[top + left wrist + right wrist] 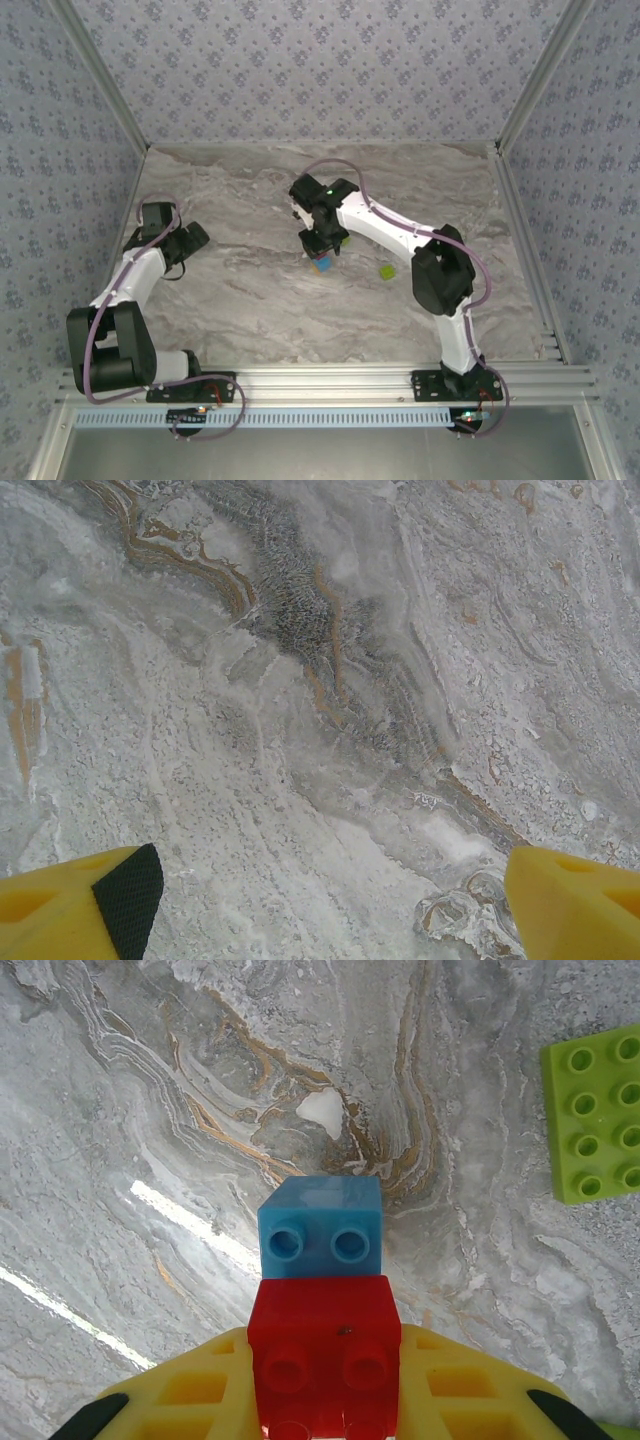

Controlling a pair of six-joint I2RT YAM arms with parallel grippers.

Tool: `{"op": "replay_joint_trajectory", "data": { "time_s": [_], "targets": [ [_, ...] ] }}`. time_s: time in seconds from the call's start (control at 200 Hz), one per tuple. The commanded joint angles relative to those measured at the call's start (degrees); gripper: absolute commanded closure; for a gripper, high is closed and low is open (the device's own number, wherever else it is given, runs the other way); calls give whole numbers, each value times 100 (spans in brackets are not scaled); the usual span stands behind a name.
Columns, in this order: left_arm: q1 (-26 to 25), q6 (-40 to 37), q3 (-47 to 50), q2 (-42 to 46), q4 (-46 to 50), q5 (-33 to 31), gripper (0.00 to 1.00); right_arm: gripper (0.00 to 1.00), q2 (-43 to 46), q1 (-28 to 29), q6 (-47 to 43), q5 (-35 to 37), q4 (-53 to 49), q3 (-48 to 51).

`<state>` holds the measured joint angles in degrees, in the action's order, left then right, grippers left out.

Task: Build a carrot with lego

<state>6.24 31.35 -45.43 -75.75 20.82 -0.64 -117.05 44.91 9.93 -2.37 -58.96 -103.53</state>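
Note:
My right gripper (325, 1385) is shut on a red lego brick (322, 1345), its yellow fingers (195, 1395) pressed against the brick's two sides. A blue brick (322, 1228) is joined to the red one's far end, and this piece of the carrot hangs well above the marble table. From above, the right gripper (322, 250) sits mid-table with the blue brick (322, 266) poking out below it. A lime-green lego brick (595, 1115) lies flat to the right, also visible from above (387, 271). My left gripper (335, 895) is open over bare marble at the table's left (192, 240).
The marble tabletop (250, 310) is boxed in by patterned walls at the back and both sides. An aluminium rail (330, 385) runs along the near edge, where the two arm bases are bolted.

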Motion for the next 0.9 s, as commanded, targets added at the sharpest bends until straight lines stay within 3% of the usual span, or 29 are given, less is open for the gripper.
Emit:
{"op": "replay_joint_trajectory", "data": {
  "time_s": [0.0,0.565,0.894],
  "targets": [
    [-32,-68,-158,108,-12,55,10,72,-285,67,68,73,-329,-156],
    [-30,-77,-150,104,-8,53,10,72,-714,181,-74,186,-633,-49],
    [-29,-77,-137,119,-8,53,10,73,-1041,325,-49,44,-384,634]
  ]
}}
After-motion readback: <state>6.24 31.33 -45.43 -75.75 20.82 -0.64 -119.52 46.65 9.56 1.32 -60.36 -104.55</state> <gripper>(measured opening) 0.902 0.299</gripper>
